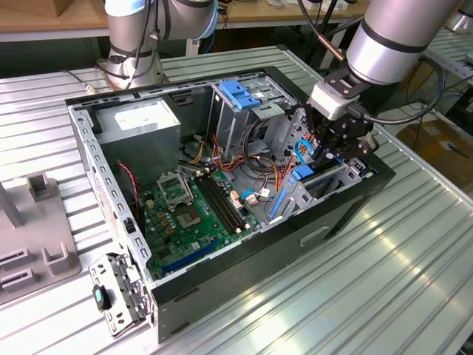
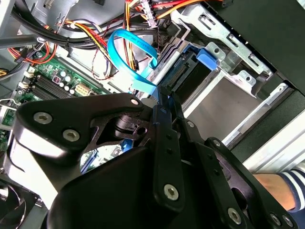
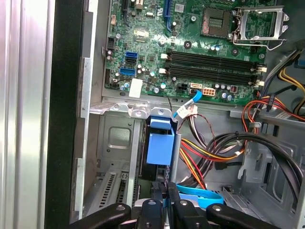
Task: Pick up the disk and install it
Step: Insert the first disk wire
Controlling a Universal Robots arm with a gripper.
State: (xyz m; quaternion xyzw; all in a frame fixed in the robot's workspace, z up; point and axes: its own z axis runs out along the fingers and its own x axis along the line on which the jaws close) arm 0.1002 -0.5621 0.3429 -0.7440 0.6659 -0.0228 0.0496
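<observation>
The disk stands on edge in the bay at the corner of the open computer case on the exterior view's right. Its silver-grey face and blue carrier tab show in the second wrist view. The first wrist view shows it end-on as a blue carrier block. My gripper reaches down into that corner from above. Its black fingers are pressed together on the disk's blue rail, as the gripper also shows close up.
A looped blue flat cable and bundled wires lie right beside the bay. The motherboard covers the case floor, and a blue bracket tops the metal drive cage. A hand with a striped sleeve is beside the case.
</observation>
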